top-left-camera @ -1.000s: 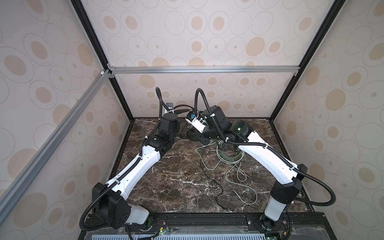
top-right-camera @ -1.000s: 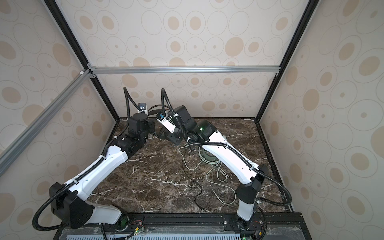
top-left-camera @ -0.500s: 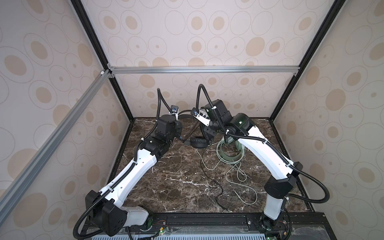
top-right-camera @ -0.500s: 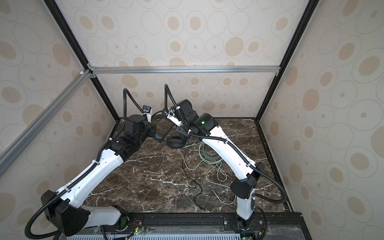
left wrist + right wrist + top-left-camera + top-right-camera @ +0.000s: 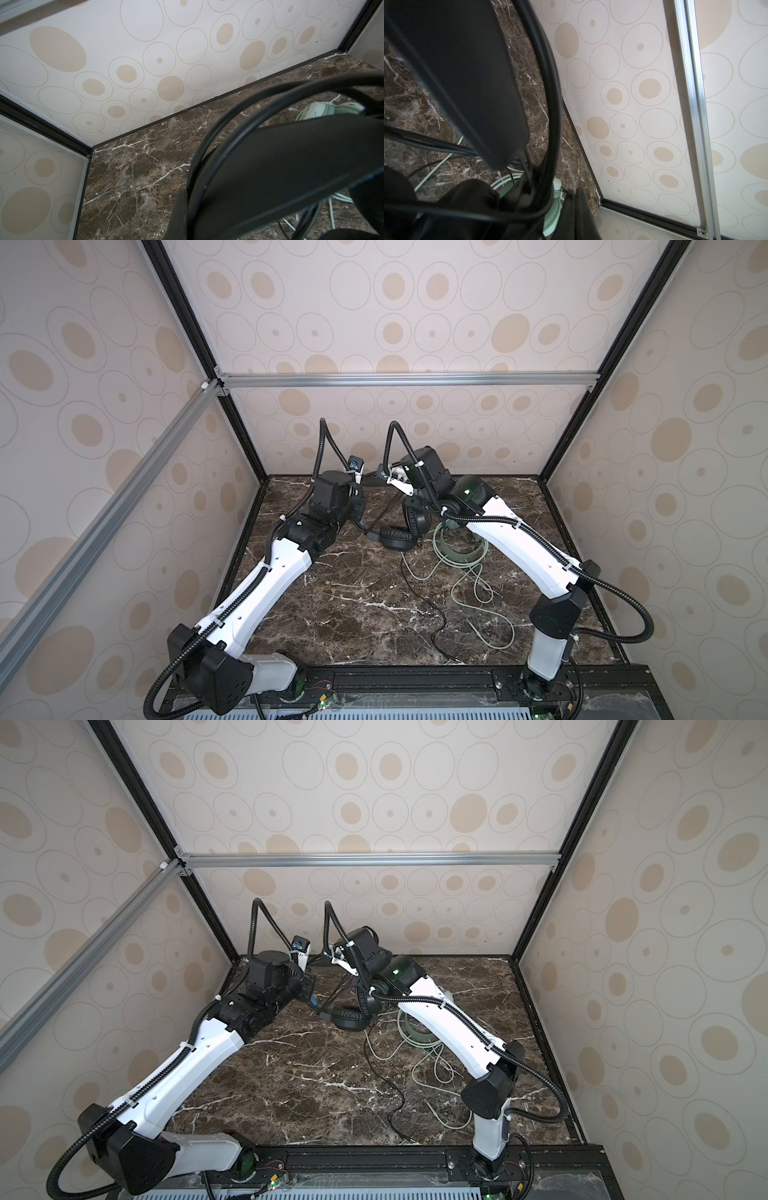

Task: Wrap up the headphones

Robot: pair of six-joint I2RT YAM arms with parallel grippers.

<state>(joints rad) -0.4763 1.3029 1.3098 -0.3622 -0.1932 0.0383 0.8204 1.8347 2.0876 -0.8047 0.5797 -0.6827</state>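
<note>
The black headphones [image 5: 398, 538] hang between my two wrists above the back of the marble table [image 5: 332, 614], one earcup flat and one upright. Their thin black cable [image 5: 432, 610] trails toward the front edge. My left gripper [image 5: 362, 526] is shut on the headband by its blue lining. In the left wrist view the headband [image 5: 280, 166] fills the lower right, ringed by cable loops. My right gripper [image 5: 409, 499] hangs just over the upright earcup. Its fingers [image 5: 576, 214] are shut beside a cable loop, and nothing shows between them. The mint-green headphones [image 5: 457, 556] lie under the right arm.
The pale green cable [image 5: 478, 593] sprawls in loose loops over the right middle of the table. Patterned walls close in the back and both sides, with the back wall [image 5: 166, 72] close behind both wrists. A black rail [image 5: 415, 676] carrying both arm bases runs along the front edge.
The black headphones, hidden between the wrists a second ago, have come down and forward into plain view. Both wrists have tilted up toward the back wall. Both grippers stayed shut.
</note>
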